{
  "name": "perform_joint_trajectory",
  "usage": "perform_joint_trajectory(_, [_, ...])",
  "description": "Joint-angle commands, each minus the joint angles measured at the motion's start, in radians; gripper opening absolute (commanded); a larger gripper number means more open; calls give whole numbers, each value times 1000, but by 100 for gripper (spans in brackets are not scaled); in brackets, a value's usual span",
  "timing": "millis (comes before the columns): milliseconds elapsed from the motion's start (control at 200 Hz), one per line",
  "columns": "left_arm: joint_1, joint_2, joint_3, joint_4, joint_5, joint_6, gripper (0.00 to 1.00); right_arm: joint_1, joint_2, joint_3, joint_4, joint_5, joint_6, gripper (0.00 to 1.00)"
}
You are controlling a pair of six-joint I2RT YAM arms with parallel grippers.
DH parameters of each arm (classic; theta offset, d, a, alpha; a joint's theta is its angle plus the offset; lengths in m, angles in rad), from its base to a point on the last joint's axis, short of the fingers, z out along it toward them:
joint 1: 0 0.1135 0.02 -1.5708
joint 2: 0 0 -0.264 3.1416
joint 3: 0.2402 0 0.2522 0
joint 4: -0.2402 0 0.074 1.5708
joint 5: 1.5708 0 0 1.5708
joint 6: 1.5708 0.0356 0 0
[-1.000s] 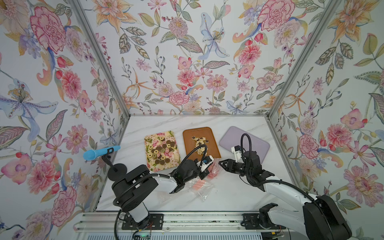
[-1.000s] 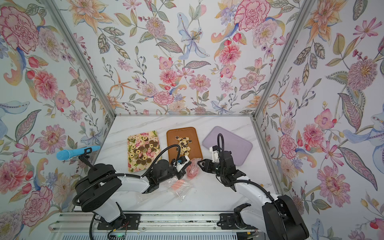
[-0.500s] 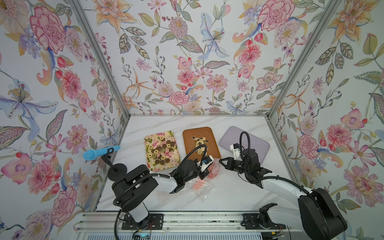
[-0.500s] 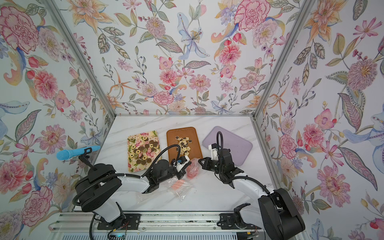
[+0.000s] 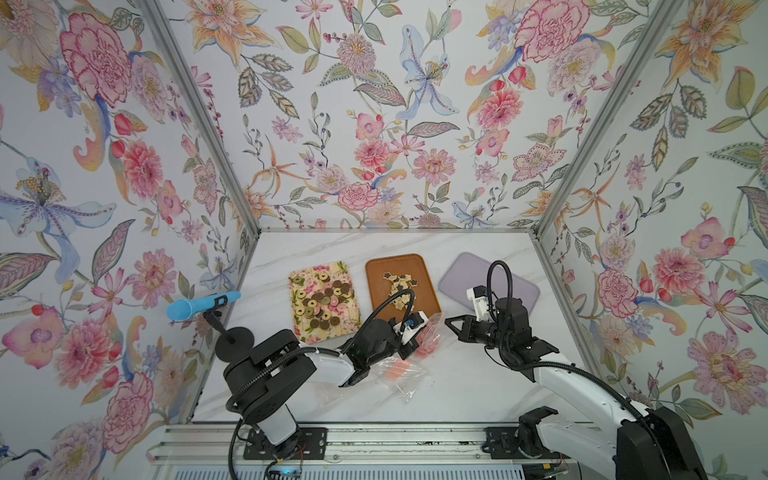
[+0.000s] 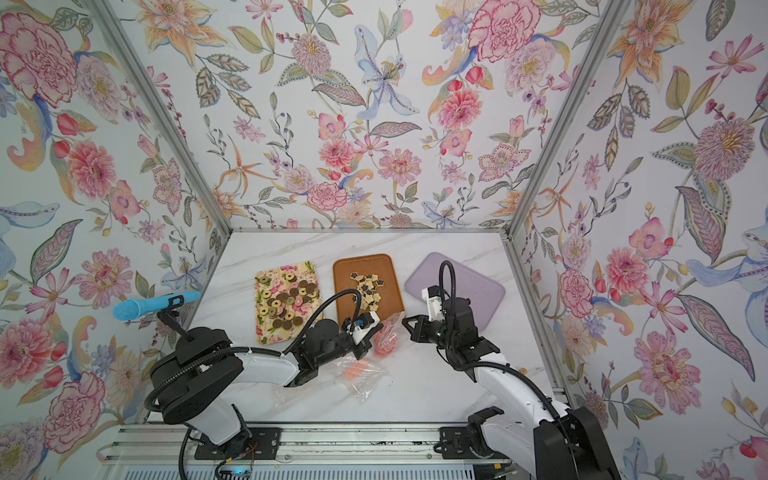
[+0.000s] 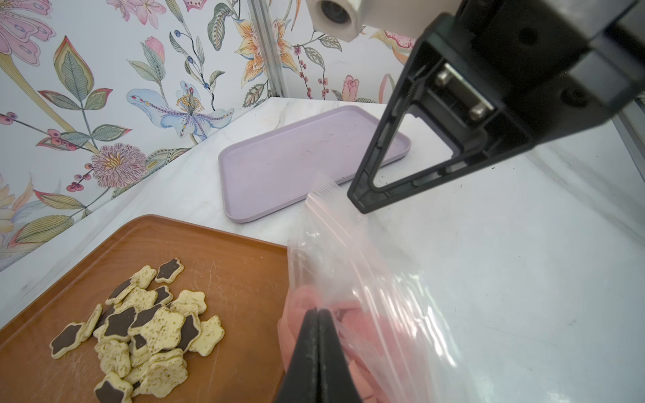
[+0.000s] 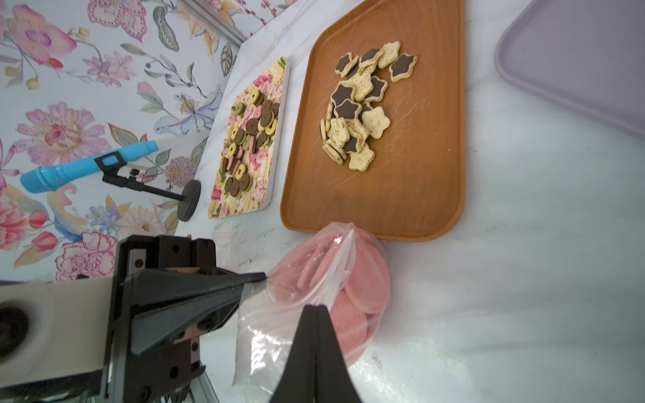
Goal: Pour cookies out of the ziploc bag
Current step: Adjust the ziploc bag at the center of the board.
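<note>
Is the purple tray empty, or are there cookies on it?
Empty. The purple tray shows only its bare surface; the pink cookies sit inside the bag.

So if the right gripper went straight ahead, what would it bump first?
The right gripper points at the ziploc bag of pink cookies, so that comes first; whether they touch is unclear.

white marbled bench [image 5: 457, 386] carries three trays in a row toward the back: floral tray [image 5: 341, 269], brown tray [image 5: 379, 291], lilac tray [image 5: 459, 279]. nearer the front lie a bag of pink discs [image 5: 428, 345] and a flat clear bag [image 5: 399, 372]. a black stand base [image 5: 235, 338] sits at the left edge.
</note>
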Motion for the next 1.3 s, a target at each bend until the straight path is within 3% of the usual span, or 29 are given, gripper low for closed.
perform_joint_trajectory(0, [2, -30, 17, -16, 27, 26, 0, -26, 22, 79, -189, -95, -207, 0])
perform_joint_trajectory(155, [4, -40, 33, -51, 58, 37, 0, -59, 70, 155, -311, -115, -313, 0])
perform_joint_trajectory(375, [24, -68, 32, -49, 126, -6, 0, -71, 9, 157, -352, -46, -376, 0])
perform_joint_trajectory(661, [25, -67, 66, -60, 188, -29, 0, -73, 44, 237, -509, 51, -514, 0])
perform_joint_trajectory(816, [24, -58, 74, -52, 185, -35, 0, -72, 4, 263, -510, 86, -473, 4])
perform_joint_trajectory(896, [22, -53, 72, -42, 177, -37, 0, -74, -53, 250, -461, 52, -416, 25])
perform_joint_trajectory(976, [17, -47, 71, -34, 166, -35, 0, -77, -93, 206, -366, -36, -335, 37])
perform_joint_trajectory(1111, [13, -36, 74, -23, 158, -35, 0, -77, -43, 162, -256, -160, -232, 39])
perform_joint_trajectory(1297, [8, -40, 77, -30, 151, -27, 0, -56, 20, 135, -171, -175, -172, 38])
